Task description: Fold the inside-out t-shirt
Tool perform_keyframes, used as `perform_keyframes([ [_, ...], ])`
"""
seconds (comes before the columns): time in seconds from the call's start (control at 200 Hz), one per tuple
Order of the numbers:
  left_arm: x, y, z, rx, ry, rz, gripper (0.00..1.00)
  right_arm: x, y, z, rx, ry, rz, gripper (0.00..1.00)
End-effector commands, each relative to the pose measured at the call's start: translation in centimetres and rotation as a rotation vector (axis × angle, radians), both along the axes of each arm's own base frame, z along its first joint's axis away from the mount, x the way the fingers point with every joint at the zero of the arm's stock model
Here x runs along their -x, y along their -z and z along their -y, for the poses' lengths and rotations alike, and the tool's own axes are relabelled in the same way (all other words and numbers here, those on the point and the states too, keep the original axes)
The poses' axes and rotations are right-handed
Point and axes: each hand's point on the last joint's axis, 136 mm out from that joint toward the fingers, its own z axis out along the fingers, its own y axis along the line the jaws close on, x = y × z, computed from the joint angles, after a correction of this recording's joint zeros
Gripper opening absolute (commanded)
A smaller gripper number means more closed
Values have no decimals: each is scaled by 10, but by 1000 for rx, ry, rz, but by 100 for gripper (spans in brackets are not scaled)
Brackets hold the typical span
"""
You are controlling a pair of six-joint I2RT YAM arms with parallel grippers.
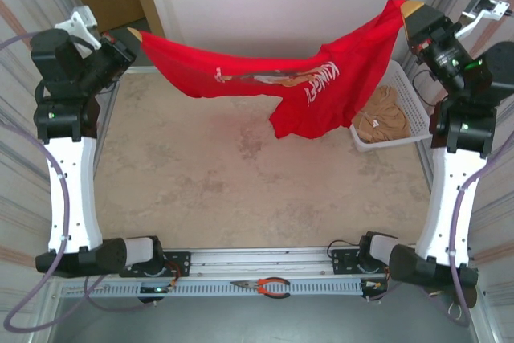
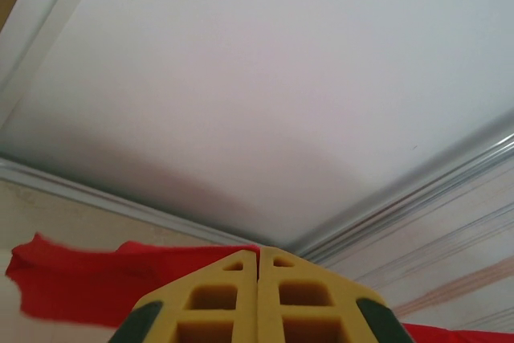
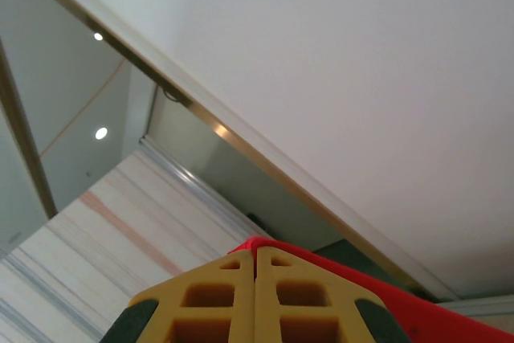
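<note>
Soft, light, limp shirt (image 1: 265, 78), slung above the worktop (image 1: 241, 182), clenched at opposite edges by left gripper (image 1: 131, 38) and right gripper (image 1: 407, 12).

the bright red inside-out t-shirt (image 1: 321, 86), white print showing, hangs stretched wide in mid-air.

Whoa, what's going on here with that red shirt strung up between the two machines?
Two robot arms are holding a red t-shirt up in the air between them, above the table. The left end effector is shut on one end and the right end effector on the other, so the shirt hangs spread out and sags in the middle. No fold has been made yet. A tan garment lies in a white basket at the right.
</note>
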Motion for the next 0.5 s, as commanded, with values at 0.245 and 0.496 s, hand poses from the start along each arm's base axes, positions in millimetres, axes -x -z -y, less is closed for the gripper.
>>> perform_keyframes([
  [0.245, 34, -26, -6, -57, -48, 69, 0, 44, -22, -11, 1, -11, 62, 0],
  [0.496, -25, 41, -4, -52, 5, -108, 0, -26, 34, -13, -17, -54, -97, 0],
])
